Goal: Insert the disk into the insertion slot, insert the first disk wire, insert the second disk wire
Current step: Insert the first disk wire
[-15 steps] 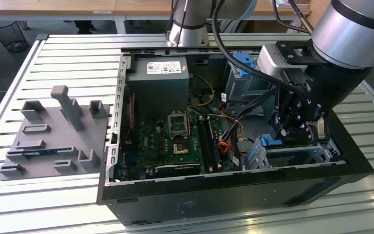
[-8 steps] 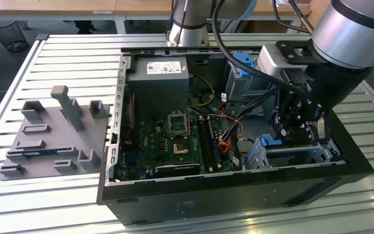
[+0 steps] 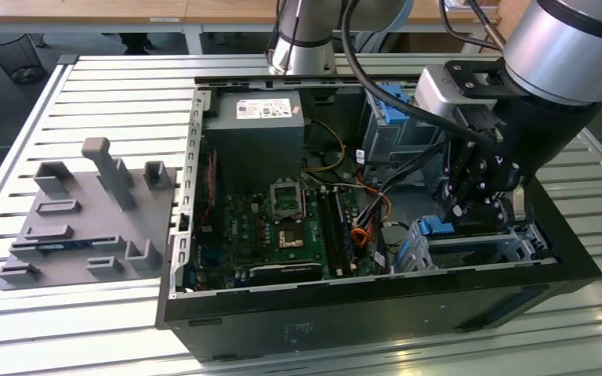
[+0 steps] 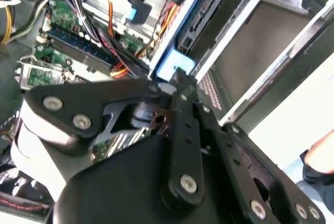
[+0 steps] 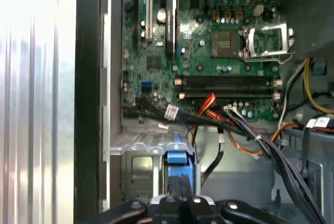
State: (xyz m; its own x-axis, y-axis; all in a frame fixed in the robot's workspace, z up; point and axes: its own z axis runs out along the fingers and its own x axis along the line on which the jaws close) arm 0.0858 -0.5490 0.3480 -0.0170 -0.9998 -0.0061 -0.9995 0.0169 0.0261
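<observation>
Second wrist view: closed, empty jaws touch the blue end of the disk (image 4: 171, 65).

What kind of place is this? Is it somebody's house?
Probably not a house: it looks like a robot lab or workshop. A robot arm reaches into an open computer case that sits on a slatted metal table, with wooden desks and a mesh bin behind.

Blue disk (image 5: 176, 157) frame, seemingly glossy plastic.
</observation>
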